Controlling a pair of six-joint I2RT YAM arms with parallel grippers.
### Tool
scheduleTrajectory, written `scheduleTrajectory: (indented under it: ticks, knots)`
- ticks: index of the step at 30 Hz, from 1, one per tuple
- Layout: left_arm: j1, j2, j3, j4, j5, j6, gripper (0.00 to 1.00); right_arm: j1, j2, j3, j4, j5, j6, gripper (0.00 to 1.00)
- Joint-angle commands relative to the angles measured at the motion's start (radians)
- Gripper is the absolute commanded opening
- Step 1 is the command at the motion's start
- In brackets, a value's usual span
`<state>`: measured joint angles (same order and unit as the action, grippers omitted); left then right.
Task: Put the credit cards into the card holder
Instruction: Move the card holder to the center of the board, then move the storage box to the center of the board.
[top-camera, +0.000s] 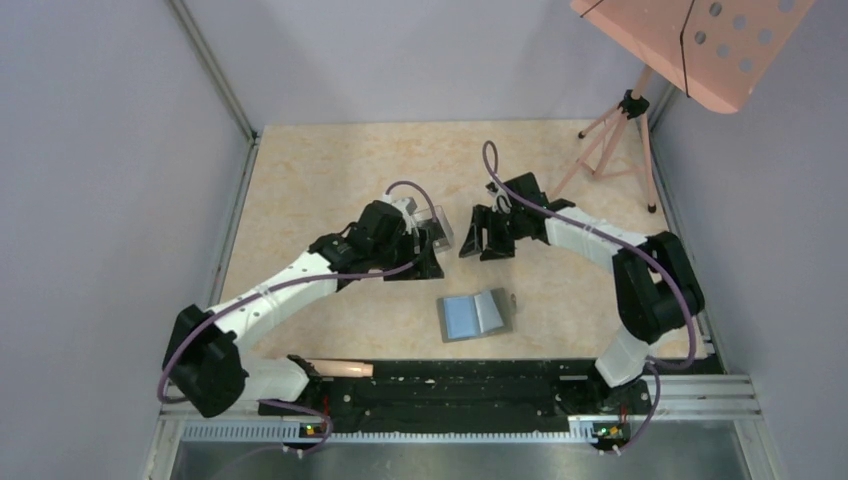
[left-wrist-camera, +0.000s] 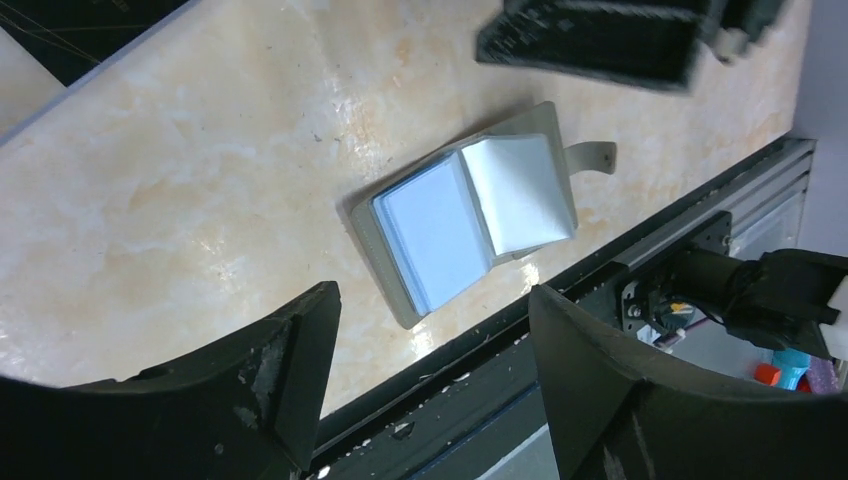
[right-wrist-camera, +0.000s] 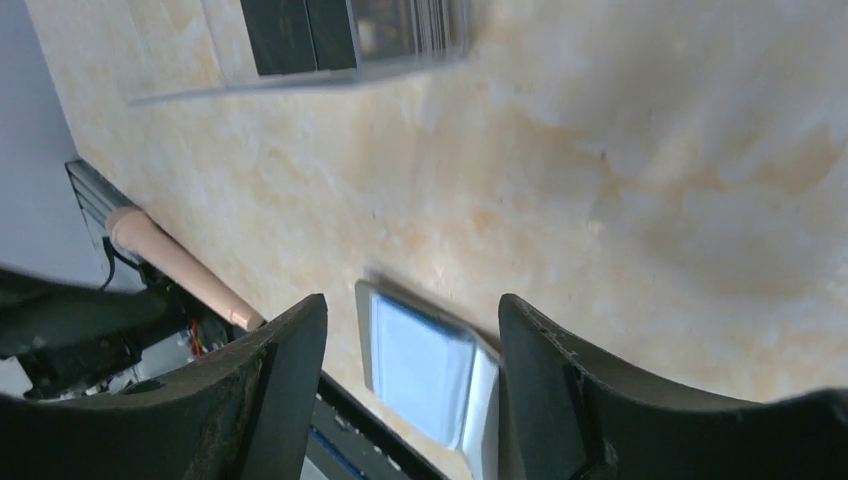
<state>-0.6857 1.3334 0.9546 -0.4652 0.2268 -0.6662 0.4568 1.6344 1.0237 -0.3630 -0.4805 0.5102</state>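
Observation:
The card holder (top-camera: 475, 316) lies open on the table near the front rail, its blue-gray inside (left-wrist-camera: 450, 215) facing up and a small tab on its right side. It also shows in the right wrist view as the card holder (right-wrist-camera: 420, 365). Black credit cards (right-wrist-camera: 300, 35) stand in a clear plastic box (right-wrist-camera: 330, 45). My left gripper (top-camera: 422, 260) hovers over that box, open and empty; in its wrist view the left gripper (left-wrist-camera: 430, 295) frames the holder. My right gripper (top-camera: 485, 244) is open and empty beside it. In its own wrist view, the right gripper (right-wrist-camera: 412, 300) looks down on the holder.
The clear box (top-camera: 441, 232) is mostly hidden under the left wrist. A tripod (top-camera: 610, 140) with a pink board (top-camera: 690, 45) stands at the back right. A black rail (top-camera: 460, 385) runs along the near edge, with a beige cylinder (top-camera: 340, 368) on it.

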Motion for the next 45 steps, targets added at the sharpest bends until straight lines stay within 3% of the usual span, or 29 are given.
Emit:
scheduleTrajectory:
  ticks: [1,14,18,23,27,39,45]
  knots:
    - [0.006,-0.146,-0.044,0.043,-0.052,0.007,0.74,0.002,0.131,0.165,-0.023,0.029,-0.044,0.64]
    - [0.006,-0.3,-0.21,0.123,0.024,-0.052,0.73,0.036,0.451,0.588,-0.119,0.095,-0.074,0.61]
    - [0.006,-0.317,-0.239,0.143,0.024,-0.073,0.73,0.063,0.526,0.668,-0.192,0.126,-0.102,0.47]
    - [0.006,-0.336,-0.263,0.156,-0.01,-0.108,0.72,0.073,0.497,0.638,-0.23,0.144,-0.077,0.27]
    - [0.006,-0.33,-0.252,0.091,-0.086,-0.142,0.72,0.082,0.421,0.572,-0.237,0.168,-0.036,0.21]
    - [0.006,-0.244,-0.19,0.088,-0.114,-0.165,0.72,0.177,0.294,0.445,-0.238,0.191,0.038,0.23]
    - [0.007,-0.205,-0.157,0.099,-0.137,-0.183,0.72,0.203,0.223,0.298,-0.102,0.136,0.108,0.32]
